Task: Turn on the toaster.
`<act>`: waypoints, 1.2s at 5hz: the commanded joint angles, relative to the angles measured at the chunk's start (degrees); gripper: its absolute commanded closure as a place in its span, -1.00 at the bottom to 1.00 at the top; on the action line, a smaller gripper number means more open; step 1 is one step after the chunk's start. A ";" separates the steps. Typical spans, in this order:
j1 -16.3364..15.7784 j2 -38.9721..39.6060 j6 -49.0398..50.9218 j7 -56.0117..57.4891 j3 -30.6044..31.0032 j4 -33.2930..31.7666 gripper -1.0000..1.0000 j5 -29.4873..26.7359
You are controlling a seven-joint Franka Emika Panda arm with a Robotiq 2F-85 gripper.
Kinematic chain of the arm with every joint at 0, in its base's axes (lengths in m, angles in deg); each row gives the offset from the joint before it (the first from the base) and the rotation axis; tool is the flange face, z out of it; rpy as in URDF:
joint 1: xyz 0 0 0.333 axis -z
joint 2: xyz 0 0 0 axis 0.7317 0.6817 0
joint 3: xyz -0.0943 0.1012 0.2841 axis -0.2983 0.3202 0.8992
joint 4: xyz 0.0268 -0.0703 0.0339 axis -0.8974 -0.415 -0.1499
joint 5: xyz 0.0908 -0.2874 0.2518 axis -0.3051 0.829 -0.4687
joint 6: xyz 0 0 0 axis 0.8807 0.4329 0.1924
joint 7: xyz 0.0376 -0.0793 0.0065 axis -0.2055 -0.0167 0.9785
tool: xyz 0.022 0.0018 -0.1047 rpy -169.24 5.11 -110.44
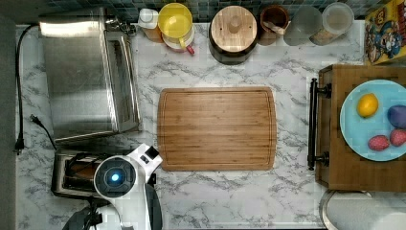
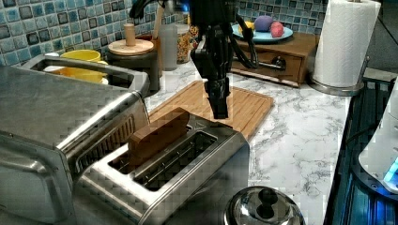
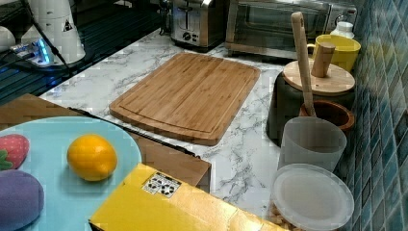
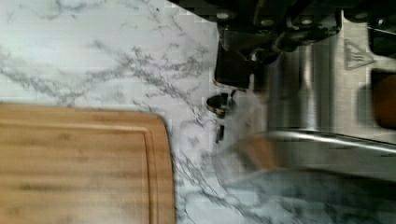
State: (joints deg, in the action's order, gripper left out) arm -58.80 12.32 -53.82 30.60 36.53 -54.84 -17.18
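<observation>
The toaster [image 1: 76, 173] stands on the marble counter [image 1: 225, 191] near the corner at the top view's bottom left, just in front of the big steel toaster oven [image 1: 84, 72] and almost touching it. In the left view a brown slice of bread [image 2: 157, 133] sticks up from the slot nearer the toaster oven, while the other slot looks dark. In the right view the toaster's end face with its round knob sits at the far edge of the counter, beside the toaster oven. The gripper [image 2: 219, 110] hangs over the end of the toaster that faces the cutting board [image 1: 217, 128], its dark tip pointing down and close above the steel top in the left view; its fingers are almost together. In the top view the arm's white wrist covers that same end of the toaster. The cutting board lies in the middle of the counter, apart from the toaster. Along the tiled back edge stand a yellow cup [image 1: 175, 21], a dark pot with a wooden lid [image 1: 233, 28] and some jars. At the counter's far end a wooden box [image 1: 347, 167] carries a blue plate [image 1: 356, 134] of fruit, and a paper towel roll [image 2: 345, 42] stands near it.
</observation>
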 commanded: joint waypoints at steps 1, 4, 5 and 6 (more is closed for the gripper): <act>-0.41 4.67 -3.26 -2.60 0.09 0.51 1.00 1.02; 2.75 15.00 -8.04 -12.94 -0.29 0.68 1.00 4.96; 2.92 19.88 -9.86 -12.71 -2.49 0.34 1.00 3.10; 3.76 22.84 -10.81 -11.12 -3.82 -1.23 1.00 0.85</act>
State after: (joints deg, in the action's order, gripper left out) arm -58.23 26.62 -56.53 22.77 34.53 -51.93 -17.38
